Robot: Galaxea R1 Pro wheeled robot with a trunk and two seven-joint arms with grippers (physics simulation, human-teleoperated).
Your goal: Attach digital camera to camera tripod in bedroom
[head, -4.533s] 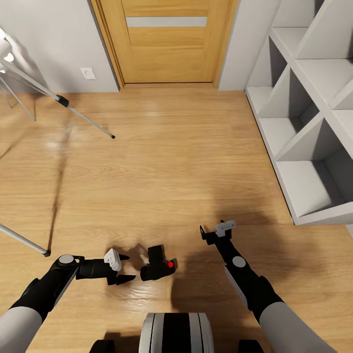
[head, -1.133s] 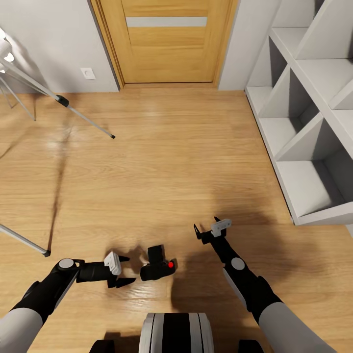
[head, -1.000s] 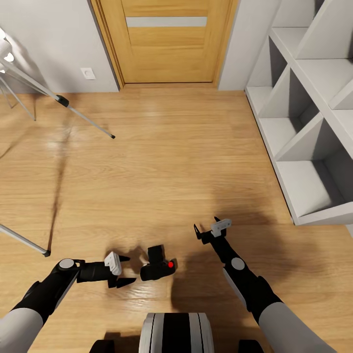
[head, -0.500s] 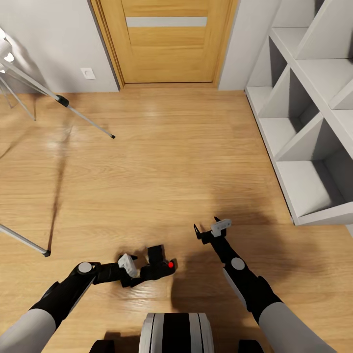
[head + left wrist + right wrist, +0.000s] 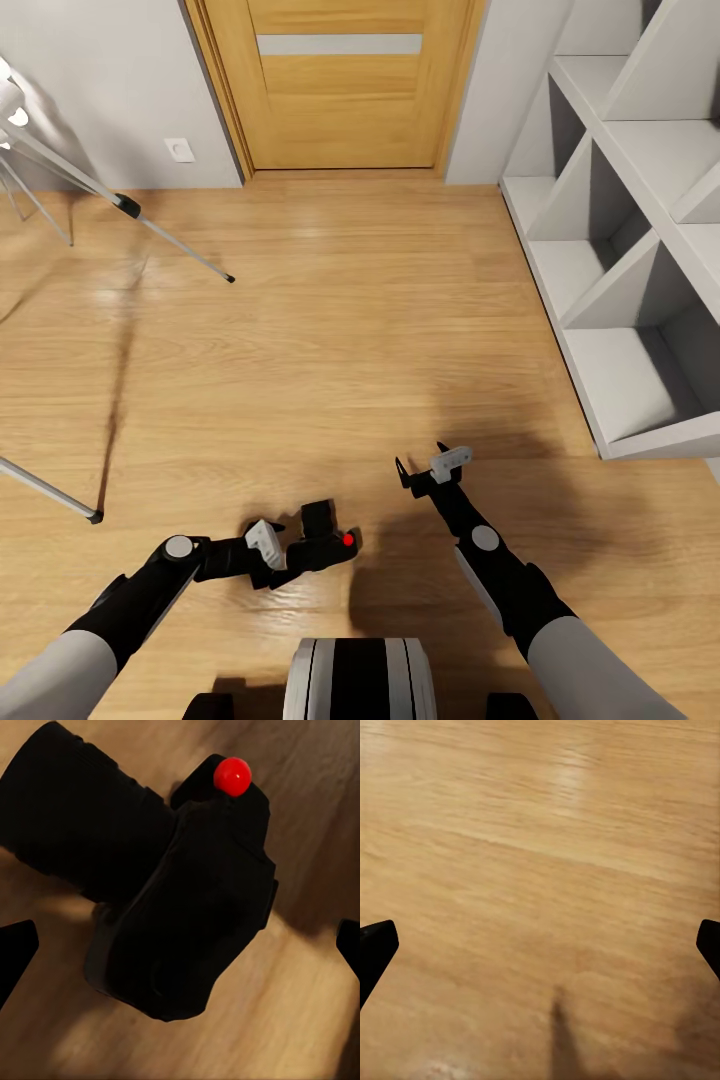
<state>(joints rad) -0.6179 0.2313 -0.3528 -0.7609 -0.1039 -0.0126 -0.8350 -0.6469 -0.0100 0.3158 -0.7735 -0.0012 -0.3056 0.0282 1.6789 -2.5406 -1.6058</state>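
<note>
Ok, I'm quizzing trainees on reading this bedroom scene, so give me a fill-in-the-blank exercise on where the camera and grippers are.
1. The digital camera lies on the wooden ____.
2. The gripper nearest the digital camera is the ____ gripper.
3. The button on the digital camera is coloured ____.
4. The right gripper hangs open over bare floor and holds ____.

Missing words: floor; left; red; nothing

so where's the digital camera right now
In the head view the digital camera lies on the wood floor just ahead of the robot's base, between the open left gripper's fingertips.
</note>
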